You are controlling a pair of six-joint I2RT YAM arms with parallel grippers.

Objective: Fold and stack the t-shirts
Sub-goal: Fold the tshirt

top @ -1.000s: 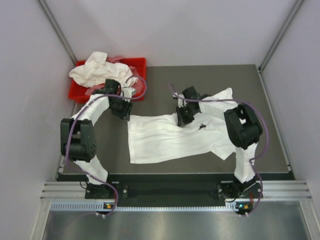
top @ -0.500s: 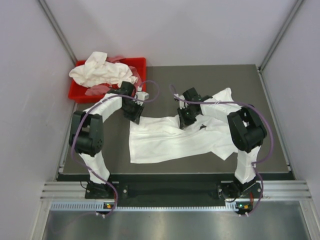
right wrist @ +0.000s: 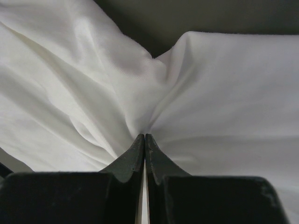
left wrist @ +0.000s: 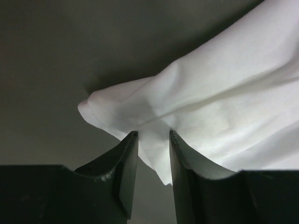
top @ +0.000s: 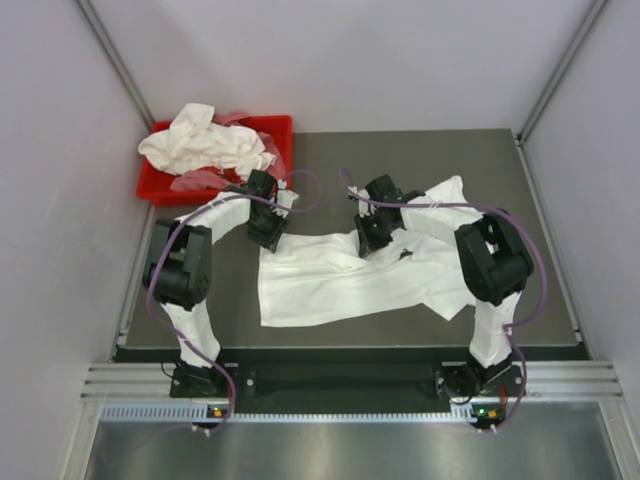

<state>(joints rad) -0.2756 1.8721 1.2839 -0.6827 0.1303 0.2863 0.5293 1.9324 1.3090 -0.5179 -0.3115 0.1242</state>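
- I see the dark grey flat counter (top: 330, 165) carrying one white cotton t-shirt (top: 340, 285), spread out and rumpled, near the counter's middle.
- Beyond that shirt's far-left corner, a red rectangular plastic bin (top: 278, 124) holds a heap of crumpled white shirts (top: 205, 145).
- My right pincer (right wrist: 145, 136) is closed, pinching cloth at the spread shirt's far edge.
- My left pincer (left wrist: 153, 134) stands parted astride the shirt's far-left corner, not clamped.

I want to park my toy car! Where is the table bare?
Bare table: the far strip from the red bin to the right edge, and the near-left patch beside the spread t-shirt. Crowded: the middle, with the left claw and right claw at that shirt, and the bin, heaped with crumpled t-shirts.
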